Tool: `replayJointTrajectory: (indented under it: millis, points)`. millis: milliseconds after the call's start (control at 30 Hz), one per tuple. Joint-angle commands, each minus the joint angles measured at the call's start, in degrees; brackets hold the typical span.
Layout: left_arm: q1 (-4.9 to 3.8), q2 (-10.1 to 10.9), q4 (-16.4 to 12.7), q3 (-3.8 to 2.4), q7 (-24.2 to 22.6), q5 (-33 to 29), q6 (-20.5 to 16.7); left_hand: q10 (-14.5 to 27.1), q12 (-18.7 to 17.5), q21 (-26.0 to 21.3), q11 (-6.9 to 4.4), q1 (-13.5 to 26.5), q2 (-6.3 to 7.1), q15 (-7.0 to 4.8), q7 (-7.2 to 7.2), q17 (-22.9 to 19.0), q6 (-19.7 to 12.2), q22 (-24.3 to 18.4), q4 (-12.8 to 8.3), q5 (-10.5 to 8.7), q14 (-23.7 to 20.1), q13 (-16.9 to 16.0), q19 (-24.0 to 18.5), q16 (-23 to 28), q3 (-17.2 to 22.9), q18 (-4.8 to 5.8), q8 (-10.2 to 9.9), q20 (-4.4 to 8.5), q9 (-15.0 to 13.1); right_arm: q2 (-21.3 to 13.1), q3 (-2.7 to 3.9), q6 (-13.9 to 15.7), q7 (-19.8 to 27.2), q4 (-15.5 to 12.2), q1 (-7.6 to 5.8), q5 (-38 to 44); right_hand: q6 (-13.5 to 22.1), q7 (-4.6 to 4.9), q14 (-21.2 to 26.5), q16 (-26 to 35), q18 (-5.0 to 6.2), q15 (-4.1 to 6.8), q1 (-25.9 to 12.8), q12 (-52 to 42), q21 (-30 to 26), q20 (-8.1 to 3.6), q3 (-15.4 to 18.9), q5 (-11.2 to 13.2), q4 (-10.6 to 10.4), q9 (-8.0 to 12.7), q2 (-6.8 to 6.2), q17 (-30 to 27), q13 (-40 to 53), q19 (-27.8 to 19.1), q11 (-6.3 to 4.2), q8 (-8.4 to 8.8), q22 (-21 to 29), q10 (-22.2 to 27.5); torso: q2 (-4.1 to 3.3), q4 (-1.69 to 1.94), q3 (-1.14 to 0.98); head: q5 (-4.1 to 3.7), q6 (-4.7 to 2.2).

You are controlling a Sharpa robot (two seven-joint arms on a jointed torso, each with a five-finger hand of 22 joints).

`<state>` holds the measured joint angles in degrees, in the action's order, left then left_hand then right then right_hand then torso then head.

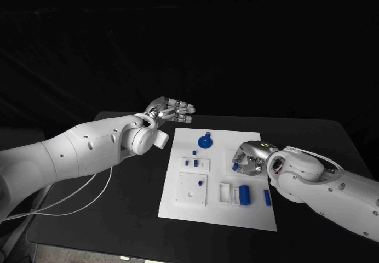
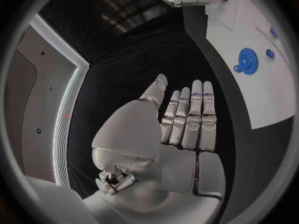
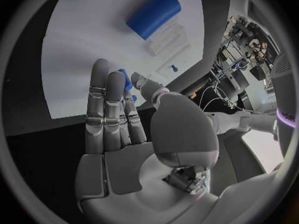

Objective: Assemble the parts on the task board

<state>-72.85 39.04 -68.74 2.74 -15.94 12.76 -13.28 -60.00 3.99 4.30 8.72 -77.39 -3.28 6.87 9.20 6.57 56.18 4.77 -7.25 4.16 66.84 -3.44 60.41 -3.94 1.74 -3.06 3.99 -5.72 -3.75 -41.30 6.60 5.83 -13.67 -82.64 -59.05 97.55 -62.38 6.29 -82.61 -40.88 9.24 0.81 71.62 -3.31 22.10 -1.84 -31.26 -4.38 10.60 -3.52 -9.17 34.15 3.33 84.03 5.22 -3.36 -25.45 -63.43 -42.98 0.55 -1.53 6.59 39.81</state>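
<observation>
A robotics lab: black-draped table, cluttered equipment racks with cables behind.

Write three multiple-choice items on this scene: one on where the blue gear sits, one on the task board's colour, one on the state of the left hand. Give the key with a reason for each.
1. Where is the blue gear?
A. On the task board, toward its far end
B. On the black table beside the board
C. In the right hand

2. What colour is the task board?
A. Grey
B. White
C. Yellow

3. What is the state of the left hand?
A. It grips a blue part
B. It presses on the board
C. It holds nothing, fingers extended, off the board

Key:
1. A: the head view shows the gear lying on the white plate near its far edge.
2. B: the plate is white against the black table.
3. C: the left wrist view shows straight fingers with nothing between them, over the dark table.
</observation>
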Motion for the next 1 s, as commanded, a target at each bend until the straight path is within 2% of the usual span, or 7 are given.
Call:
replayJointTrajectory:
  millis: [33, 133, 267, 400, 667, 800, 1000]
  points:
    - [-0.06, 0.0, -0.1, -0.06, -0.4, 0.0, 0.8, 0.2, 0.0, 0.4, -0.19, -0.2, -0.08, -0.14, -0.12, 0.0, -0.2, 0.0, 0.1, -0.21, 0.0, 0.0, 0.3, 0.1, -0.2, 0.10, 0.1, 0.04, -0.1, 0.3, -0.06, -1.0, -0.3, 0.0, 0.12, 2.7, -0.9, -0.18, -0.3, -0.4, 0.09, 0.19, -0.6, -0.2, 0.4, -0.25, -1.2, 0.5, 0.2, -0.1, 0.18, 0.1, 0.0, 1.0, -0.22, -0.20, -0.4, -1.2, -0.04, 0.01, -0.01, 0.05, 0.04]
    - [-0.06, 0.0, -0.1, -0.06, -0.4, 0.0, 0.8, 0.2, 0.0, 0.4, -0.19, -0.2, -0.08, -0.14, -0.12, 0.0, -0.2, 0.0, 0.1, -0.21, 0.0, 0.0, 0.3, 0.1, -0.2, 0.10, 0.1, 0.04, -0.1, 0.4, -0.07, -1.0, -0.2, 0.0, 0.15, 2.8, -2.0, -0.13, -0.3, -0.6, -0.16, 0.43, -1.3, -0.2, 1.0, -0.53, -2.7, 0.7, 0.5, -0.1, 0.39, 0.3, 0.0, 0.7, -0.60, -0.20, -1.1, -2.8, -0.07, -0.01, -0.01, 0.05, 0.03]
    - [-0.06, 0.0, -0.1, -0.06, -0.4, 0.1, 0.9, 0.2, 0.0, 0.4, -0.19, -0.2, -0.08, -0.14, -0.12, 0.0, -0.2, 0.0, 0.1, -0.21, 0.0, 0.0, 0.3, 0.1, -0.2, 0.10, 0.1, 0.04, -0.1, 0.6, -0.09, -0.9, -0.1, 0.0, 0.18, 2.8, -2.3, -0.12, -0.3, -0.6, -0.20, 0.47, -1.5, -0.2, 1.2, -0.57, -2.9, 0.8, 0.6, -0.1, 0.57, 0.4, 0.0, 0.6, -0.66, -0.21, -1.4, -3.0, -0.04, 0.09, 0.09, -0.07, 0.17]
    - [-0.06, 0.1, -0.1, -0.06, -0.4, 0.1, 0.9, 0.2, 0.0, 0.4, -0.19, -0.2, -0.08, -0.14, -0.12, 0.0, -0.2, 0.0, 0.1, -0.21, 0.0, 0.0, 0.3, 0.1, -0.2, 0.10, 0.1, 0.04, -0.1, 0.8, -0.09, -0.9, 0.0, 0.1, 0.24, 2.7, -2.3, -0.08, -0.3, -0.6, -0.22, 0.49, -1.7, -0.2, 1.2, -0.59, -2.9, 0.8, 0.5, -0.1, 0.55, 0.4, 0.0, 0.6, -0.66, -0.20, -1.4, -3.0, -0.01, 0.05, 0.02, 0.02, 0.32]
    - [-0.06, 0.1, -0.1, -0.06, -0.2, 0.1, 1.2, 0.2, 0.0, 0.4, -0.18, -0.1, -0.07, -0.12, -0.11, 0.0, -0.2, 0.0, 0.2, -0.22, 0.0, 0.0, 0.3, 0.1, -0.3, 0.08, 0.0, 0.01, -0.1, 1.4, -0.10, -1.1, -0.2, 0.8, 0.61, 2.8, -2.5, 0.04, -0.3, -0.7, -0.27, 0.54, -1.6, -0.2, 1.4, -0.66, -3.2, 0.8, 0.7, -0.1, 0.78, 0.5, 0.0, 0.6, -0.70, -0.20, -1.8, -3.3, 0.02, 0.07, 0.02, 0.02, 0.41]
    - [-0.06, 0.1, -0.1, -0.06, -0.2, 0.1, 1.3, 0.2, 0.0, 0.4, -0.18, -0.1, -0.07, -0.12, -0.11, 0.0, -0.2, 0.0, 0.2, -0.22, 0.0, 0.0, 0.3, 0.1, -0.3, 0.08, 0.0, 0.01, -0.1, 1.5, -0.11, -0.6, -0.5, 1.0, 0.71, 3.5, -3.6, 0.06, -0.3, -0.7, -0.29, 0.70, -0.9, -0.2, 2.2, -0.83, -4.9, 0.8, 1.4, -0.1, 1.44, 0.7, 0.0, -0.1, -0.95, -0.25, -2.8, -4.5, 0.00, 0.02, 0.03, 0.02, 0.42]
    - [-0.06, 0.2, -0.1, -0.06, 0.0, 0.1, 1.5, 0.3, 0.0, 0.3, -0.15, -0.1, -0.06, -0.09, -0.09, 0.0, -0.3, 0.0, 0.2, -0.23, -0.1, 0.0, 0.2, 0.1, -0.3, 0.07, 0.0, -0.01, -0.1, 1.5, -0.12, 0.2, -0.9, 1.2, 0.78, 4.6, -5.7, -0.31, 0.0, -0.8, -0.66, 1.62, 1.5, -0.2, 4.5, -1.85, -8.9, 1.7, 3.7, -0.2, 3.51, 1.2, 0.1, -1.3, -1.68, -0.35, -5.5, -7.5, -0.03, 0.03, 0.02, 0.01, 0.45]
